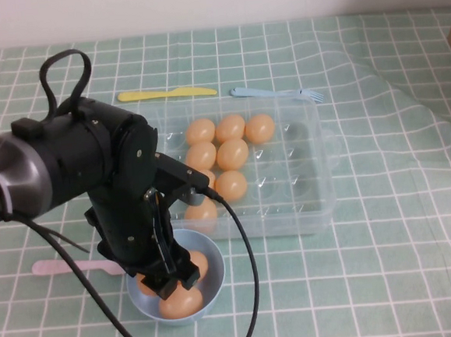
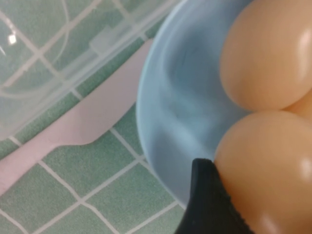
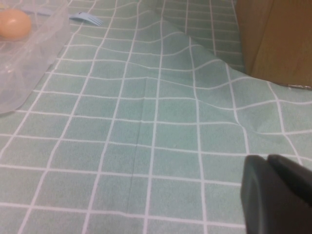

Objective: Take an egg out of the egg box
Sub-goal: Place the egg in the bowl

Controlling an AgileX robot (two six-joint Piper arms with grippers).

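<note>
While the left gripper sits down in the blue bowl, jaws wide around the egg, that egg is already out of the egg box, directly under the fingertips. Release looks next. Right gripper parked off right; jaws shut.

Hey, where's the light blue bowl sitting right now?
In the high view, the light blue bowl sits on the robot's left, just in front of the egg box, with eggs inside and the left gripper lowered into it.
</note>
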